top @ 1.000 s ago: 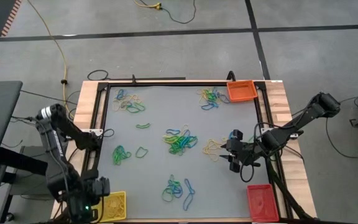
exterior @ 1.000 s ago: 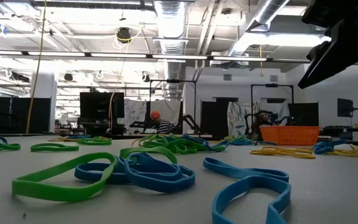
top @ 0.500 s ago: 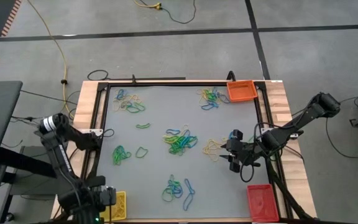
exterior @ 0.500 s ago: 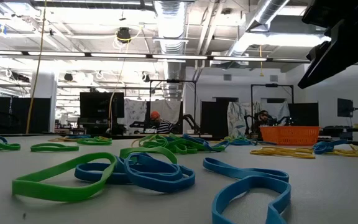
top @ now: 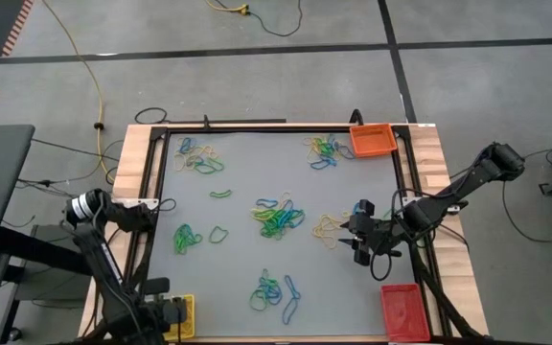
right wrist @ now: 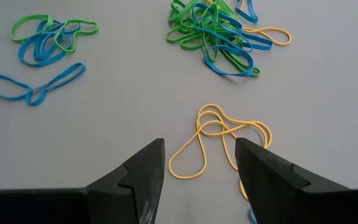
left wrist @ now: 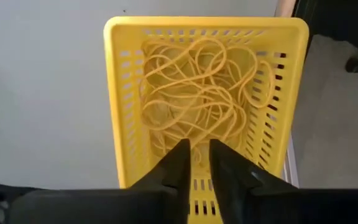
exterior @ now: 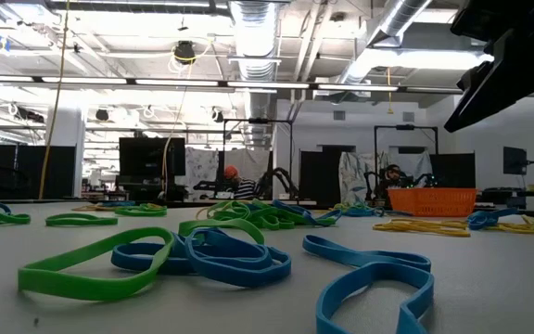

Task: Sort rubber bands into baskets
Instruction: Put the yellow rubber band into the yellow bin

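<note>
1. Hovering over the yellow basket at the near left corner of the table, the left gripper is showing its fingers just slightly apart, with no band between them; the basket is already holding a tangle of yellow bands.
2. Judging from this, the left arm is releasing its load; it should be opening fully and lifting straight up so nothing is snagging on the basket's wall.
3. Waiting toward the right edge of the table, the right gripper is holding its jaws wide apart above a loose yellow band, gripping nothing.
4. Doing that pick well means coming down with one finger inside the loop and one outside, pinching only this strand and staying clear of the green and blue pile beyond it.
5. Lying farther out, more mixed clusters are sitting near the far left corner of the table, and others beside the orange basket at the far right corner; the red basket is sitting at the near right corner.
6. Compared with a second ago, the left arm has been coming down over the yellow basket and its fingers have been parting from fully closed; the right arm and the bands are staying put.
</note>
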Robot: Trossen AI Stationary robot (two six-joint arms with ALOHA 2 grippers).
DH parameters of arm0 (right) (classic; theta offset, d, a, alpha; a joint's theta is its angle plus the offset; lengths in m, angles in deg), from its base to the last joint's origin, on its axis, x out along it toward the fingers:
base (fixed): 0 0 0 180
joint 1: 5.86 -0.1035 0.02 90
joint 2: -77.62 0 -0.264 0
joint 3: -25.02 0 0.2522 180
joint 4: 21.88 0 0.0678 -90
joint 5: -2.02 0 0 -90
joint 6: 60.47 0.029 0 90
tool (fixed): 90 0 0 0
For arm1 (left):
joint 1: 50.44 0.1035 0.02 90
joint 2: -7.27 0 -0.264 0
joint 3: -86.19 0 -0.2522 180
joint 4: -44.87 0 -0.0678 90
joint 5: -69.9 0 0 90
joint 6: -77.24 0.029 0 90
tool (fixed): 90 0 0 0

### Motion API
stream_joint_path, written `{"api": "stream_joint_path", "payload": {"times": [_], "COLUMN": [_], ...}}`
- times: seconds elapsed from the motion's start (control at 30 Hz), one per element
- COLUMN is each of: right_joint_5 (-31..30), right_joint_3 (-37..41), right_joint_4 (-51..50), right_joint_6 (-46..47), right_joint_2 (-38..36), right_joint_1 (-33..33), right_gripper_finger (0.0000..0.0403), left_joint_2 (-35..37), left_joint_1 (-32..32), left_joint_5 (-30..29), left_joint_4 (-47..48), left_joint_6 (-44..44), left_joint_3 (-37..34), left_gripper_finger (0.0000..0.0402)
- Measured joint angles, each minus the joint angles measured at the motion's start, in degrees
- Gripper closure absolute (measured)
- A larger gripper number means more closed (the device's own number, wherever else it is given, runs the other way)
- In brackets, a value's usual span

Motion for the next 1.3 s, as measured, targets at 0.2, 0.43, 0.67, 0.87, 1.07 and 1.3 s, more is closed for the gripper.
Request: {"api": "stream_joint_path", "payload": {"times": [0.2,0.43,0.67,0.87,1.07,1.3], "right_joint_5": [0.0,0.0,0.0,0.0,0.0,0.0], "right_joint_3": [0.0,0.0,0.0,0.0,0.0,0.0], "right_joint_4": [0.02,0.0,0.0,0.0,0.0,0.0], "right_joint_6": [0.0,0.0,0.0,0.0,0.0,0.0], "right_joint_2": [0.0,0.02,0.02,0.02,0.02,0.02], "right_joint_1": [-0.02,0.01,-0.02,-0.01,0.0,-0.01], "right_gripper_finger": [0.0179,0.0179,0.0179,0.0179,0.0179,0.0179], "left_joint_2": [-0.09,-0.09,-0.07,-0.07,-0.07,-0.05], "left_joint_1": [0.0,2.2,10.49,23.74,40.11,60.21], "left_joint_5": [-0.05,-12.24,-32.82,-42.12,-44.39,-38.6], "left_joint_4": [-0.73,2.77,13.08,9.44,-2.48,-14.24], "left_joint_6": [-1.17,4.94,7.59,18.05,34.63,50.47], "left_joint_3": [-1.67,-1.81,-1.81,-1.81,-1.81,-1.81], "left_gripper_finger": [0.0287,0.0241,0.0235,0.0235,0.0235,0.0235]}}
